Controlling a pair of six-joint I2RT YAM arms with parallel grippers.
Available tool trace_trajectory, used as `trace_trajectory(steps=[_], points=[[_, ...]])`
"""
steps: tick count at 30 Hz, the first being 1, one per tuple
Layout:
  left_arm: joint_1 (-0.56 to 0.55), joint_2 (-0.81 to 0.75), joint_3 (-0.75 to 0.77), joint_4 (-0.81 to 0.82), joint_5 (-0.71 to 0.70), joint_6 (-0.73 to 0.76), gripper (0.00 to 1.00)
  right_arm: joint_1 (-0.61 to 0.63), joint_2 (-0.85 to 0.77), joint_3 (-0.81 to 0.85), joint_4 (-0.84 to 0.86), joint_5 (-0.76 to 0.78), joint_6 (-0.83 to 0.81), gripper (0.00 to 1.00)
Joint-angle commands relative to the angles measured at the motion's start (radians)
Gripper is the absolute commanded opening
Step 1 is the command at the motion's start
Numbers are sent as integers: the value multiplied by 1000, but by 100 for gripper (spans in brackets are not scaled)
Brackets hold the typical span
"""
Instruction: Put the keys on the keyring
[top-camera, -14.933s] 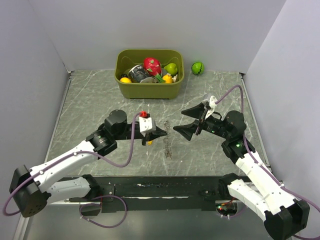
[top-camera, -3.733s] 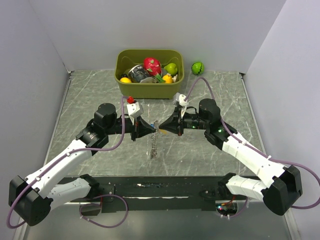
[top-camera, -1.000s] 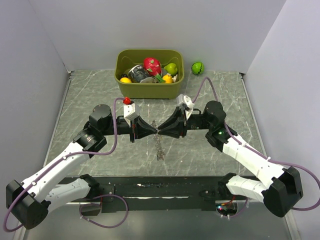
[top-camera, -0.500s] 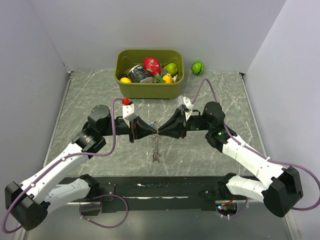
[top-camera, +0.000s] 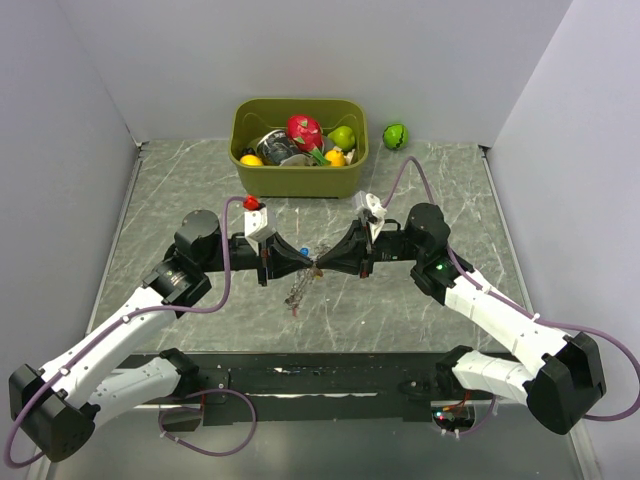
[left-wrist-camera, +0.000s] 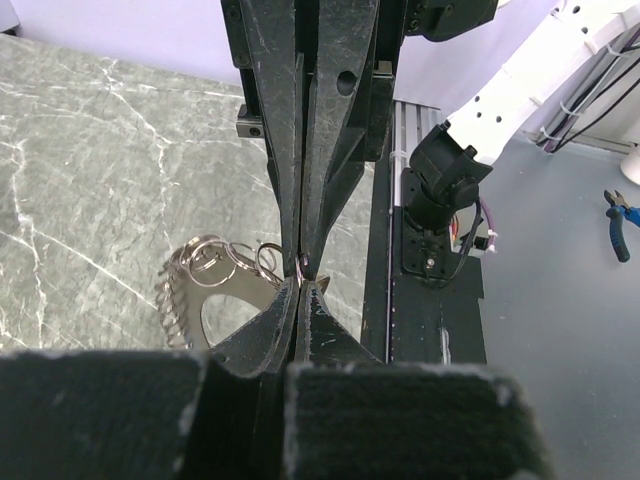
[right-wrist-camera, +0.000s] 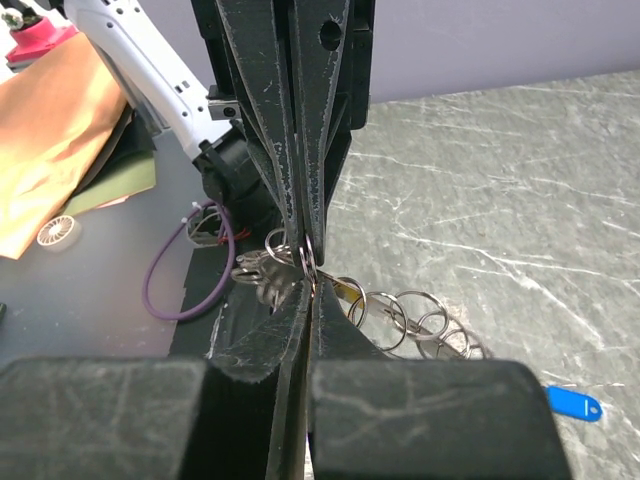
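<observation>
Both my jaws are closed, tip to tip: left gripper (top-camera: 308, 264) and right gripper (top-camera: 322, 265) pinch the keyring (top-camera: 297, 292), which hangs below them. A blue key (right-wrist-camera: 575, 403) lies loose nearby. Next, I think, the right must let go and fetch it.

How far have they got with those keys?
Done: can't tell whether any key is threaded. In hand: the left gripper and right gripper, both shut, pinch the keyring tip to tip. Left: the blue key lies apart on the table.
</observation>
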Motion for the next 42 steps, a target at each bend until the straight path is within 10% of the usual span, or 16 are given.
trace_trajectory(steps=[1, 6, 16, 27, 42], points=[[-5, -12, 57, 41, 47, 11, 1, -7, 2, 43, 9, 5, 12, 0], [-5, -7, 54, 44, 50, 8, 1, -5, -4, 36, 38, -5, 23, 0], [-5, 8, 59, 58, 57, 8, 2, -7, 7, 20, 103, -24, 66, 31], [-5, 16, 54, 79, 74, -5, 1, -5, 25, 27, 106, -16, 95, 0], [-7, 47, 184, -238, 28, 63, 22, -5, 7, 109, -213, 13, -127, 0]])
